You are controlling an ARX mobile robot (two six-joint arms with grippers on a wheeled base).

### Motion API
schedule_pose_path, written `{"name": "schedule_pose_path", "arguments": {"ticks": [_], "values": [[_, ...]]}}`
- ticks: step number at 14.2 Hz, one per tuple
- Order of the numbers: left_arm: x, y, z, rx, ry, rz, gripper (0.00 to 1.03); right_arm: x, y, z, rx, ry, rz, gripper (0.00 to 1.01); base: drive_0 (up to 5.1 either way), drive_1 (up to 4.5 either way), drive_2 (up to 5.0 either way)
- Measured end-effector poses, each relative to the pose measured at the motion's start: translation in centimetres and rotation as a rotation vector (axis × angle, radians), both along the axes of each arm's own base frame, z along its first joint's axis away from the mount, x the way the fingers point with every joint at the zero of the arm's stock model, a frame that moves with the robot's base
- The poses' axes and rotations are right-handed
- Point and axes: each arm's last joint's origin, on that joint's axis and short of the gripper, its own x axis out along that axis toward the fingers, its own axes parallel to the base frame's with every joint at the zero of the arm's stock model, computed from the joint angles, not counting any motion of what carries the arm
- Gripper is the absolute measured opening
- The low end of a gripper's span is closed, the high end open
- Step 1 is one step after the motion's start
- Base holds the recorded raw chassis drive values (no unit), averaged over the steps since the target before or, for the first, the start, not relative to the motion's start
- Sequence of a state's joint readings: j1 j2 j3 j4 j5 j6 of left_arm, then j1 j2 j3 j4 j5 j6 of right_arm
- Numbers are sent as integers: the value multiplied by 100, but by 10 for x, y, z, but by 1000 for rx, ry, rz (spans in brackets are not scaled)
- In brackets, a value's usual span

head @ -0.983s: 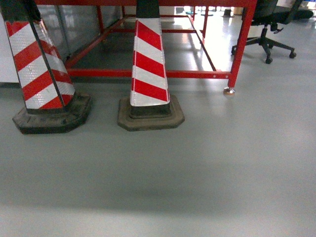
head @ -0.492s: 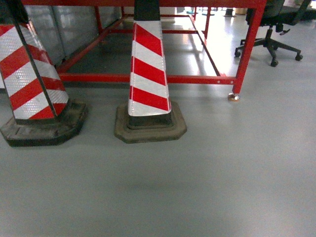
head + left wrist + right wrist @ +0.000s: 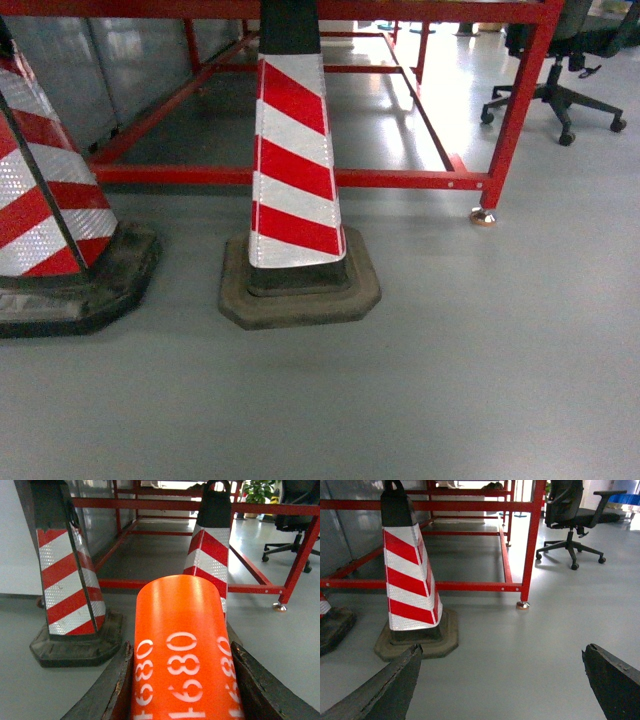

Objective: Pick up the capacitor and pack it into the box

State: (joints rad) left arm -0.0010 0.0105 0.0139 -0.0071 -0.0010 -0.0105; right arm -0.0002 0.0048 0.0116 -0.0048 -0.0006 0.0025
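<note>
Left tool [image 3: 180, 690] clamped on orange capacitor [image 3: 182, 650]; right tool [image 3: 502, 680] wide open, empty. Cones [image 3: 295, 170] nearer than before; box unseen.

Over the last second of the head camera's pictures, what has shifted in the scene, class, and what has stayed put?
The whole view shifted: the middle cone grew larger and slid lower, the left cone moved partly out of frame, and the red frame leg and office chair slid right. That suggests that the robot rolled forward and turned slightly. The things themselves seem unmoved on the grey floor. No arm appears in the head view.
</note>
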Motion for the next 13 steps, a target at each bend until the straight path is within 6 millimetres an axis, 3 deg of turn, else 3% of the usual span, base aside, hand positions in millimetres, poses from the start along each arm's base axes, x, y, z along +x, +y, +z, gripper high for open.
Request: {"name": "schedule_pose_path", "arguments": {"ticks": [13], "values": [[0,0,0,0,0,-1,44,0,0,0,0,1,0,98,-3,397,-403]]}}
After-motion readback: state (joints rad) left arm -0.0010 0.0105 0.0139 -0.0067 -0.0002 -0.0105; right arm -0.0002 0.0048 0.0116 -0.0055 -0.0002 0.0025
